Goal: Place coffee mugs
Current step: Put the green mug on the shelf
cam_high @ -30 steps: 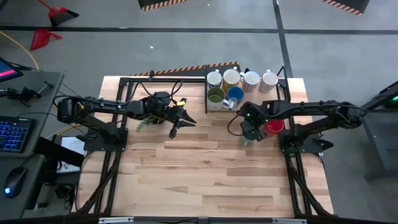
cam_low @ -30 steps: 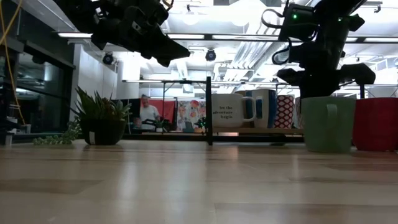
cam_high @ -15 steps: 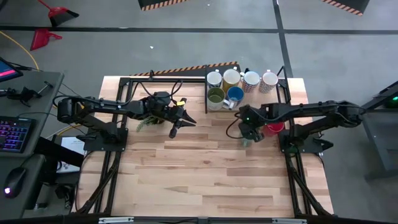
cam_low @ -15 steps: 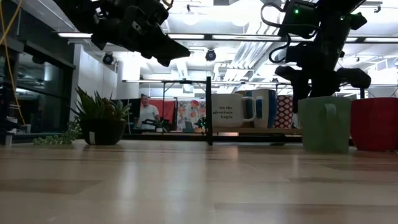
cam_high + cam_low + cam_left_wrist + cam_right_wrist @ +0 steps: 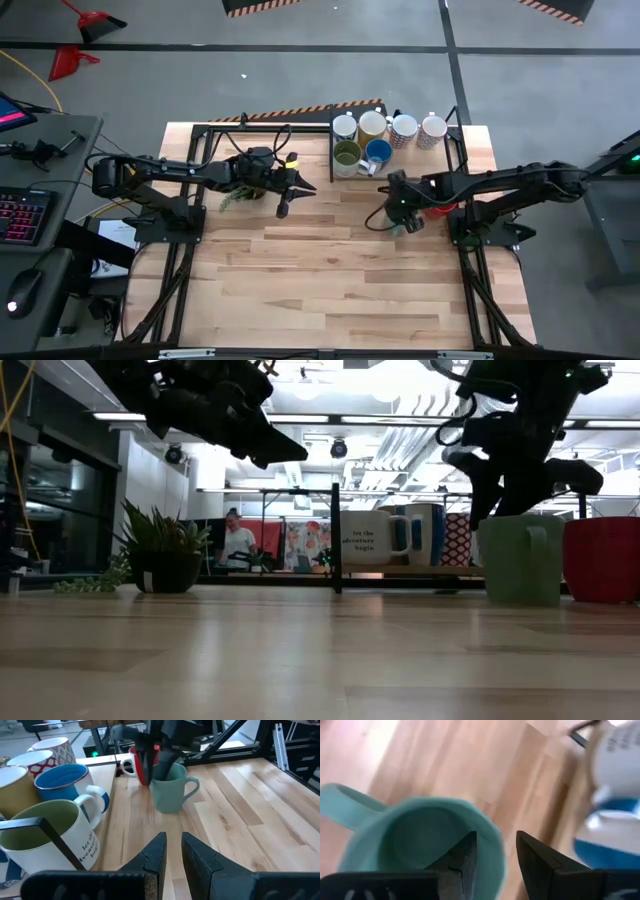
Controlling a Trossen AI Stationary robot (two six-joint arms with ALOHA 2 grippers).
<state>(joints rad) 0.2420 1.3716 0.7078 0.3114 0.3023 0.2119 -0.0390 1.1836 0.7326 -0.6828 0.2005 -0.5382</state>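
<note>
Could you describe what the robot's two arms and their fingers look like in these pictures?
Both arms are dark, slim and jointed, with black cables looping along them. The left gripper ends in two black, flat, tapering fingers with angular tips. The right gripper has matching black fingers, and a small green light glows near its wrist. Each arm is mounted on a black frame base.

The table is seen whole from straight overhead, and level from its surface; the teal mug is caught close by the right wrist camera.
</note>
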